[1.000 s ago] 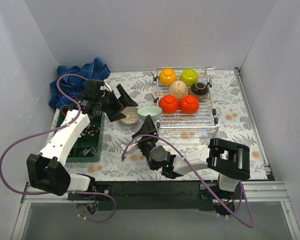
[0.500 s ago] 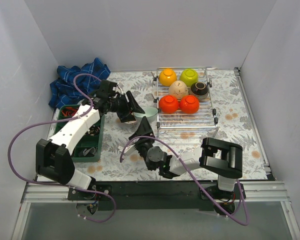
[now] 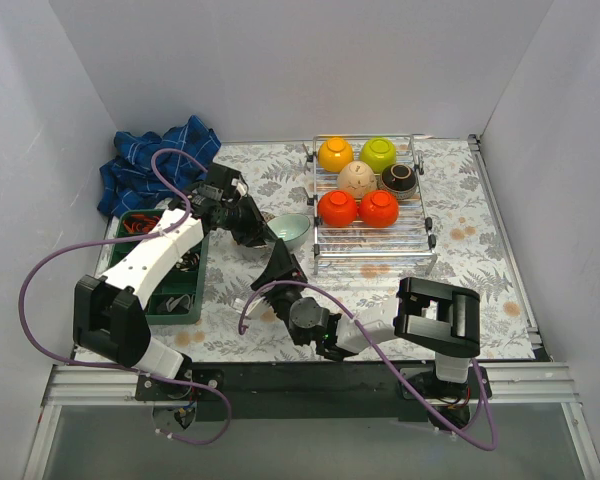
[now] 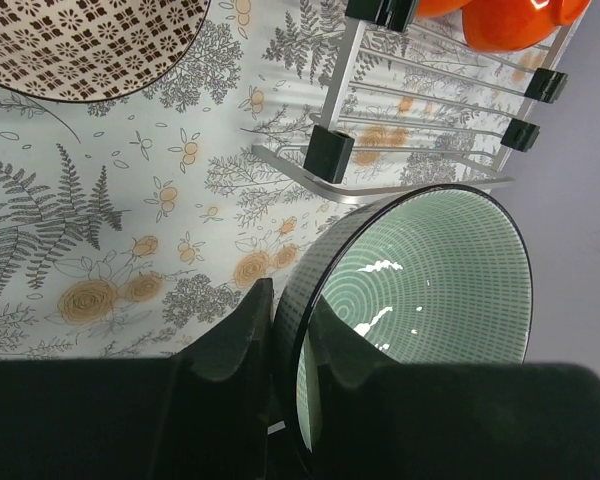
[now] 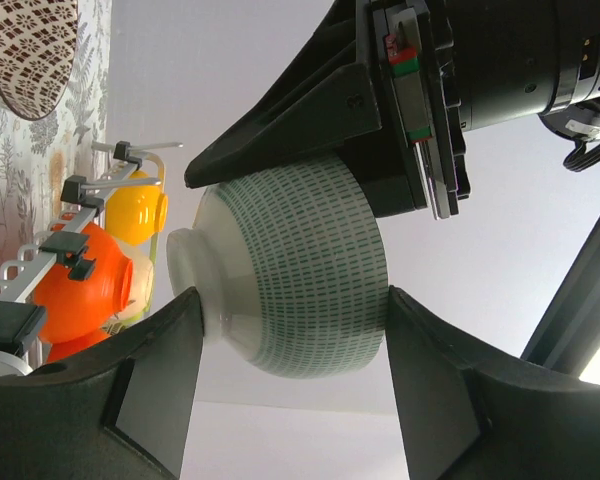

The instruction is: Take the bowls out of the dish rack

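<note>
The left gripper [image 3: 272,236] has swung over to pinch the rim of the pale blue-green glossy bowl [image 3: 294,229], tipped up just left of the chrome wire dish rack [image 3: 375,246], with the right gripper [image 3: 280,262] also holding it and six bowls [image 3: 358,178] still racked

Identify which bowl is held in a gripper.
The pale blue-green bowl: the left gripper pinches its rim, holding it tilted. Six others sit inverted on the dish rack; the patterned one rests on the table.
</note>
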